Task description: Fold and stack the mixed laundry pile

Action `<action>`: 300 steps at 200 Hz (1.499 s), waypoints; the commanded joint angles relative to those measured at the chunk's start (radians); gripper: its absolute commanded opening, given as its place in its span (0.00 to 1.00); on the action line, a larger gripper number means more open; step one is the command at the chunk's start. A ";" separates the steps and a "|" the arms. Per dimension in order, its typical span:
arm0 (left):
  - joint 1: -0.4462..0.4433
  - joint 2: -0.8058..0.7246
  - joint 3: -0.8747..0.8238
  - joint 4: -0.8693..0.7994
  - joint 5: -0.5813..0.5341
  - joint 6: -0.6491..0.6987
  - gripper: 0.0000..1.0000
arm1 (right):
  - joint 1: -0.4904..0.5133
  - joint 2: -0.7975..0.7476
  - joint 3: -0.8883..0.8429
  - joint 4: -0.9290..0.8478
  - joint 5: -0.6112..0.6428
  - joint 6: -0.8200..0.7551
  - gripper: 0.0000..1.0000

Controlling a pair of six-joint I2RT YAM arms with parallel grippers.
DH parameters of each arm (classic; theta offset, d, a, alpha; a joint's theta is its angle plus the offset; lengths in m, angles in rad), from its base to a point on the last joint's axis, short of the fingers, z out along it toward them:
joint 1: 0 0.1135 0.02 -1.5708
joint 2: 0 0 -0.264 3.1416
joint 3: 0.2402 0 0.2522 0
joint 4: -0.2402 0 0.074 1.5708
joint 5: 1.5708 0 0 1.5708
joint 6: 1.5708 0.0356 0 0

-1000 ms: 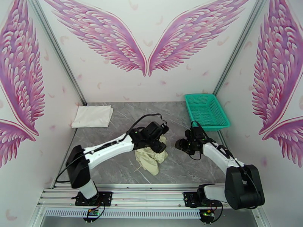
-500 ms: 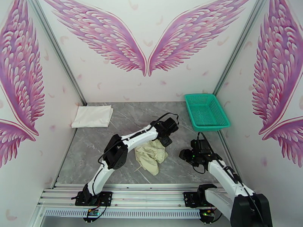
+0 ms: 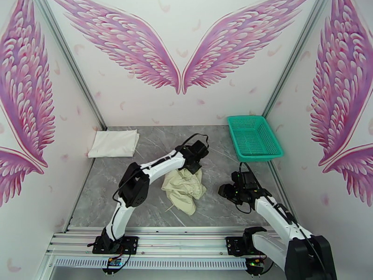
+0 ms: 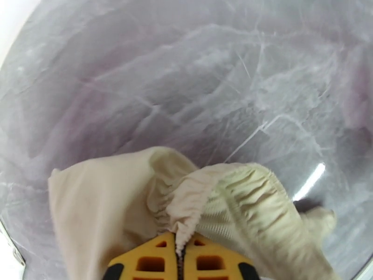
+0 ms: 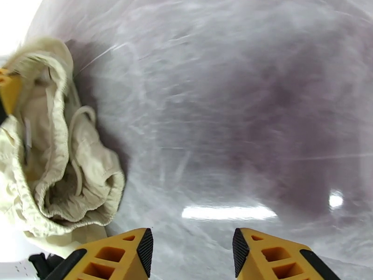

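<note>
The left gripper's [image 4: 181,240] jaws are pressed together on a gathered fold of the cream-beige garment [image 4: 107,201], with a narrow ridge of its ruched, elastic-looking edge pinched between the yellow fingers [image 4: 149,257]. The right gripper's [image 5: 192,246] jaws stand apart with nothing between them, only bare grey marble-patterned table [image 5: 242,113] showing in the gap.

In the top view the cream-beige garment lies crumpled near the middle of the table, slightly nearer the arms than the far wall. The left arm reaches across it, and its gripper sits at the garment's far edge. The right gripper is off to the garment's right, near it but not touching. From the right wrist camera the garment is bunched at the left, its gathered waistband curling open and a cord [image 5: 81,118] looping over the folds.

A white garment [image 3: 114,143] lies folded flat at the table's far left corner, well apart from the beige one. A teal-green mesh basket [image 3: 247,118] stands at the far right corner.
</note>
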 commanded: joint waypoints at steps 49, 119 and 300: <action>0.110 -0.493 -0.242 0.254 0.221 -0.043 0.00 | 0.138 0.069 0.109 0.295 -0.066 0.043 0.70; 0.134 -0.596 -0.290 0.246 0.182 -0.066 0.00 | 0.262 0.108 0.166 0.370 -0.008 -0.418 0.76; 0.272 -0.701 -0.281 0.246 0.140 -0.152 0.00 | 0.300 0.439 0.570 0.123 -0.060 -1.049 0.02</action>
